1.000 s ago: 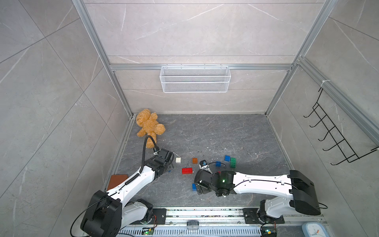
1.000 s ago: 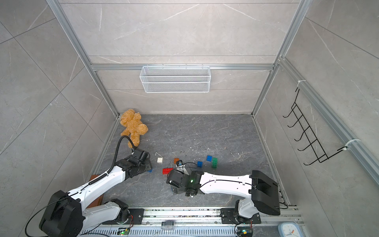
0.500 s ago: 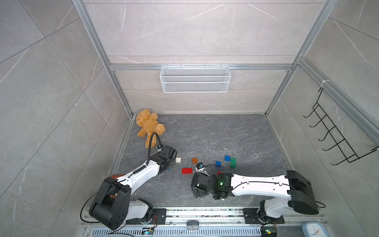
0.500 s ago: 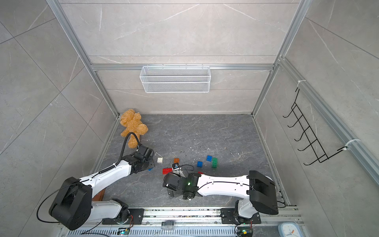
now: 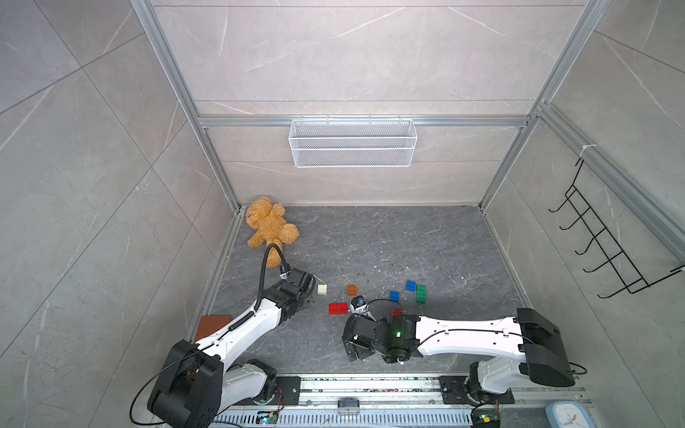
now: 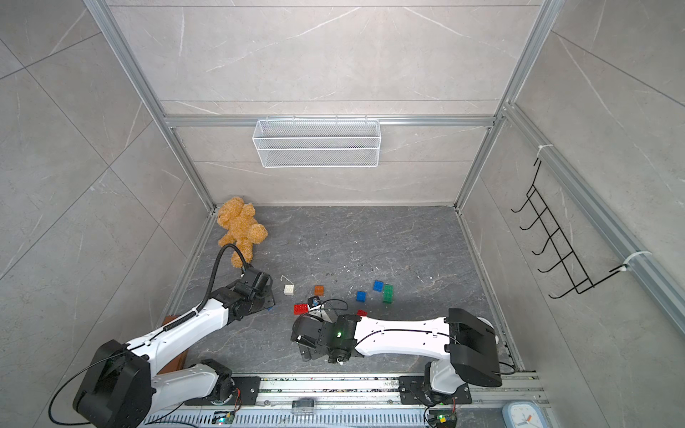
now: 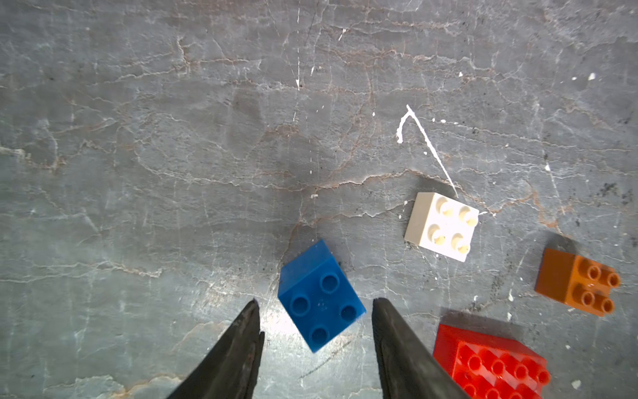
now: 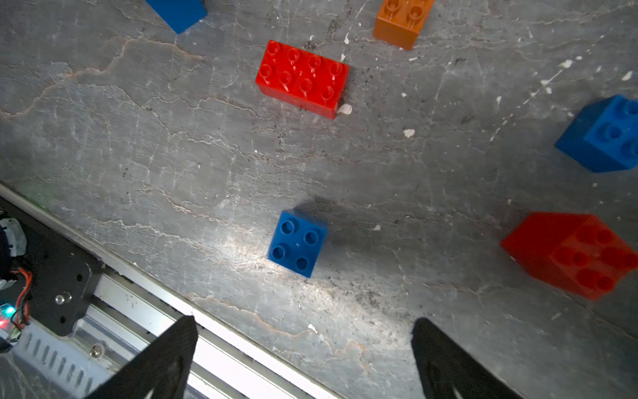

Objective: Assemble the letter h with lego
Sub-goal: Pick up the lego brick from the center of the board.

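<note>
While studs point up, red brick (image 5: 338, 308) lies crosswise.

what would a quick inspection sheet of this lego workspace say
surface: dark stone-look tabletop, white specks
job's things: all loose, nothing joined: white brick, brown brick, long red brick, small red brick, green brick, two blue bricks
clutter: teddy bear in a far corner; brown block at table edge
grippers: left gripper open, astride a third blue brick; right gripper open, empty, above a fourth blue brick
cables: black hose loops over left wrist; thin wire at right wrist
surroundings: hanging wire basket; hook rack; clock at near corner
</note>
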